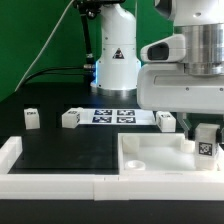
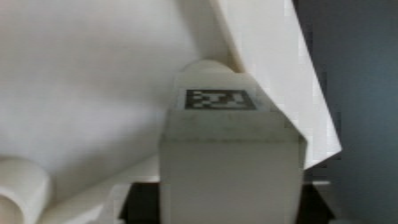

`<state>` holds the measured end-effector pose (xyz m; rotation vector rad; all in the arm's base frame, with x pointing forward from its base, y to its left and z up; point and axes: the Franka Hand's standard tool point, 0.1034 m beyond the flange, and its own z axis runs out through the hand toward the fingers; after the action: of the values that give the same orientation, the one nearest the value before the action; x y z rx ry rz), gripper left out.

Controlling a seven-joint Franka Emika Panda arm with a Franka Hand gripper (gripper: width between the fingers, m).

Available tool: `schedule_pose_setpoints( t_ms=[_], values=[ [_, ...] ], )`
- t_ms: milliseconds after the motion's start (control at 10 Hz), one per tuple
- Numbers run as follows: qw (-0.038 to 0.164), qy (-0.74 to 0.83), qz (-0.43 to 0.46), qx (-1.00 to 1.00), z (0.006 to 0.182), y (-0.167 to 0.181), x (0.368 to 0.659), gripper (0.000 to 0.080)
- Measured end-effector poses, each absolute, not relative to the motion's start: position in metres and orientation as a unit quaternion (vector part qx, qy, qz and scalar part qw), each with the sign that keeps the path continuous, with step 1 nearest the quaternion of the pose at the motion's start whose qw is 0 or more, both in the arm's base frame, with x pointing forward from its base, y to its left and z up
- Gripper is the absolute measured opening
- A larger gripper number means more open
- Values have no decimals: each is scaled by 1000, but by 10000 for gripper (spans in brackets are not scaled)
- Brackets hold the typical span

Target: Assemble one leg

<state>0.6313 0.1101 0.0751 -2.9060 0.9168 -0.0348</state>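
My gripper (image 1: 205, 138) is shut on a white leg (image 1: 205, 145) with a black-and-white tag, held upright over the corner of the white square panel (image 1: 150, 158) at the exterior view's right. In the wrist view the leg (image 2: 222, 150) fills the middle, its tagged end pointing at the panel (image 2: 89, 90) near that corner. The dark fingers (image 2: 146, 203) grip its sides. A round socket (image 2: 22, 190) shows at the edge. Whether the leg touches the panel is unclear. Three more legs (image 1: 32, 118) (image 1: 70, 119) (image 1: 165, 121) lie on the black table.
The marker board (image 1: 113, 116) lies behind the panel, in front of the arm's base (image 1: 117, 65). White border rails (image 1: 12, 158) (image 1: 50, 186) run along the exterior view's left and front of the work area.
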Motion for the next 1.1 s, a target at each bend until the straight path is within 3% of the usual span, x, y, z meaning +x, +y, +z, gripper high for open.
schedule_pose_setpoints(
  t_ms=[500, 800, 900, 1000, 1100],
  values=[
    [48, 562, 6, -826, 74, 107, 631, 292],
    [49, 547, 5, -836, 74, 107, 631, 292],
    [50, 525, 1, -849, 74, 108, 632, 513],
    [51, 495, 0, -868, 75, 109, 632, 513],
    [51, 426, -4, -903, 75, 111, 632, 623]
  ],
)
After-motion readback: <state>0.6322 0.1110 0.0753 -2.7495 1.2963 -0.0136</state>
